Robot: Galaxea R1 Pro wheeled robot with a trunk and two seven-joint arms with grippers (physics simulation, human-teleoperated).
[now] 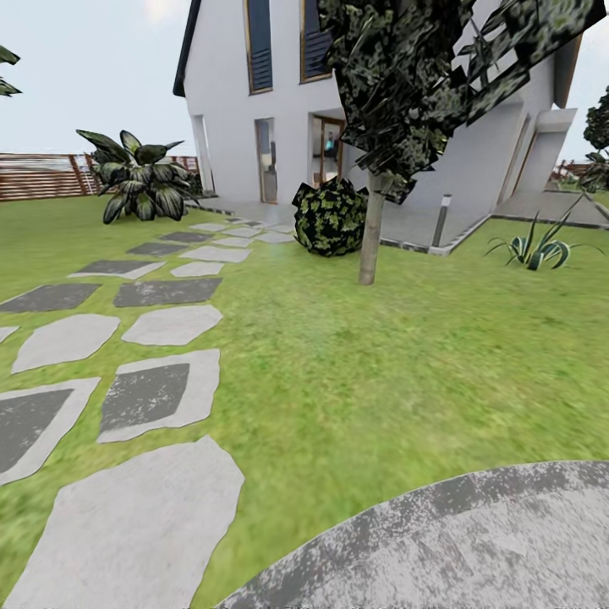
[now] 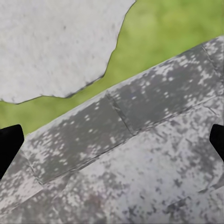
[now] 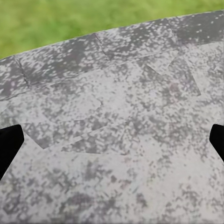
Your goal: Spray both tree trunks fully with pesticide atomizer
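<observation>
A tree (image 1: 406,76) with a dark blocky crown stands on the lawn ahead in the head view, in front of the white house. Its tree trunk (image 1: 370,233) is a slim, pale, straight column, bare low down. The pesticide atomizer is out of view. My left gripper (image 2: 112,144) is open, its black fingertips (image 2: 9,149) far apart over mottled grey paving, with nothing between them. My right gripper (image 3: 112,142) is open too, empty, above the same kind of paving near a grass edge.
Grey stepping stones (image 1: 156,393) run up the left towards the house (image 1: 228,101). A round paved patch (image 1: 474,541) lies at the near right. A round shrub (image 1: 330,217) sits beside the trunk, with a short bollard (image 1: 441,222) and a spiky plant (image 1: 537,245) further right. A slat fence (image 1: 42,175) closes the far left.
</observation>
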